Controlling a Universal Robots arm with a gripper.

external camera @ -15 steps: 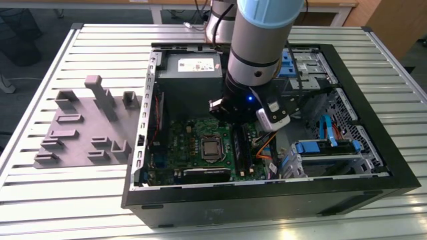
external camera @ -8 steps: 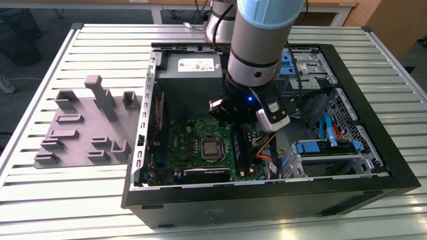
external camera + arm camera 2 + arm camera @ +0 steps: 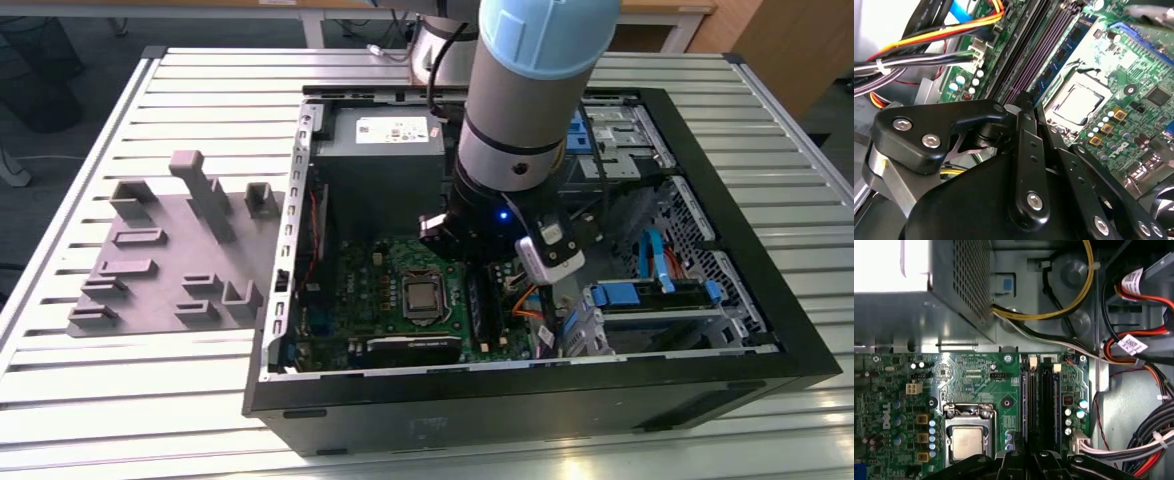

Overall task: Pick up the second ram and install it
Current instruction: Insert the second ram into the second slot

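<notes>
the gripper (image 3: 1026, 107) is matt black metal or plastic with bright steel screw heads. the motherboard (image 3: 979, 385) is glossy green circuit board; its processor (image 3: 966, 443) has a dull brushed-metal lid. the memory slots (image 3: 1039, 400) look like smooth dark plastic. the power supply (image 3: 929, 305) is bare grey sheet metal, perforated on one face. the cables (image 3: 1149, 440) wear shiny plastic sheathing. the table (image 3: 80, 380) is ribbed pale metal, the fixture block (image 3: 174, 250) matt grey plastic
</notes>
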